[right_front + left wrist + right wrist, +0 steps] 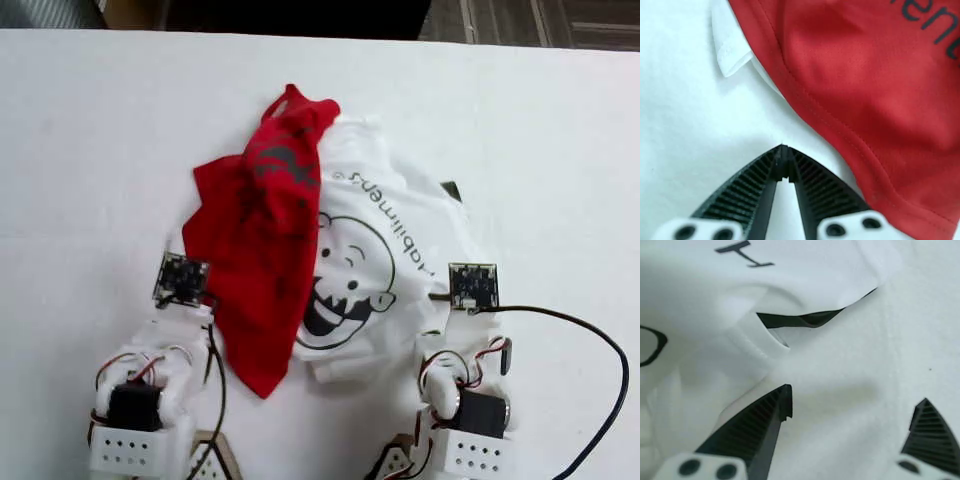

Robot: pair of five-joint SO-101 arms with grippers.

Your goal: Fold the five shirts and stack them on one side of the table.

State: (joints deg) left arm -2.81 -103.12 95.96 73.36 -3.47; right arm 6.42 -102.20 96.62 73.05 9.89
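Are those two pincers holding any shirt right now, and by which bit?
Nothing is held. The left pincer is shut, empty, beside the hem of the red shirt; the right pincer is open at the edge of the white shirt.

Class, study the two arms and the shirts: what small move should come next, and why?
Probably the left gripper, shut on nothing beside the red shirt, should open and take its edge. The red shirt lies crumpled across the white shirt, so it likely has to come off first.
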